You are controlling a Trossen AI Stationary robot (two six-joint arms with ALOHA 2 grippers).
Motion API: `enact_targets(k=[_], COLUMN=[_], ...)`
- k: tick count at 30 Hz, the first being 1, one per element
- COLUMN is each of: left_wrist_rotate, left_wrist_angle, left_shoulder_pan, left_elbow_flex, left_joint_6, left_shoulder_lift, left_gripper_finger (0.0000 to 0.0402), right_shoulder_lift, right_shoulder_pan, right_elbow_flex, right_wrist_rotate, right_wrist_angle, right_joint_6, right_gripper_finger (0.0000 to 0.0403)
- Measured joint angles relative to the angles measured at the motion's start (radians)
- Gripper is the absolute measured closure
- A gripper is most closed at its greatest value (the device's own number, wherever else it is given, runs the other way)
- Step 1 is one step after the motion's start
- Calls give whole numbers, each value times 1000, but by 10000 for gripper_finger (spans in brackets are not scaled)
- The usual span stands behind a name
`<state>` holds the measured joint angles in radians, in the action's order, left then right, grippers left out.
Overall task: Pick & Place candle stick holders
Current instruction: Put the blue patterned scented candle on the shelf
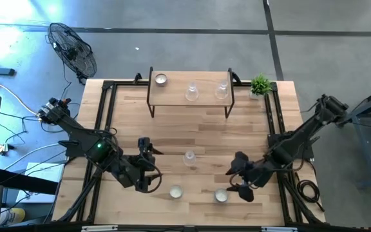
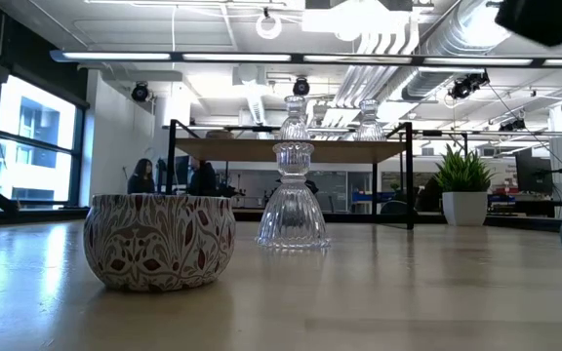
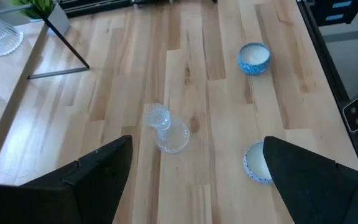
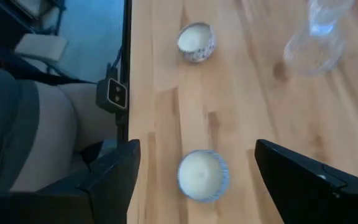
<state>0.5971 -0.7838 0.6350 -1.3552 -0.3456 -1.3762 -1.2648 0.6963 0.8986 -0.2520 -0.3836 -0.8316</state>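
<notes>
On the table stand a clear glass stemmed holder (image 1: 189, 158), a patterned tealight cup (image 1: 175, 191) and a blue tealight cup (image 1: 221, 195). A raised shelf (image 1: 172, 100) at the far middle bears a third tealight cup (image 1: 160, 79) and two glass holders (image 1: 192, 92) (image 1: 221, 90). My left gripper (image 1: 150, 169) is open and empty, left of the table's glass holder (image 3: 166, 129). My right gripper (image 1: 240, 183) is open and empty, just right of the blue cup (image 4: 202, 175), which shows ahead between its fingers.
A small green plant (image 1: 260, 85) in a white pot stands at the far right, beside the shelf. Black frame rails (image 1: 105, 116) run along the table's left, right and far sides. Bare wood lies between the shelf and the loose holders.
</notes>
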Motion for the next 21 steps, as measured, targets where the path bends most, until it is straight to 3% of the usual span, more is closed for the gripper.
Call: enact_targets(k=[5, 10, 21], left_wrist_rotate=[38, 48, -38], left_wrist_angle=[63, 204, 415], left_shoulder_pan=[-1, -4, -107], left_elbow_flex=[12, 51, 82], left_joint_6=[34, 139, 156], left_shoulder_lift=[-1, -3, -15], left_gripper_finger=[46, 46, 46], right_shoulder_lift=[0, 0, -68], right_shoulder_pan=[48, 81, 139], right_elbow_flex=[-166, -277, -356], right_wrist_rotate=[-10, -33, -135], right_wrist_angle=[193, 252, 335], right_joint_6=[-23, -14, 114], right_gripper_finger=[91, 92, 100])
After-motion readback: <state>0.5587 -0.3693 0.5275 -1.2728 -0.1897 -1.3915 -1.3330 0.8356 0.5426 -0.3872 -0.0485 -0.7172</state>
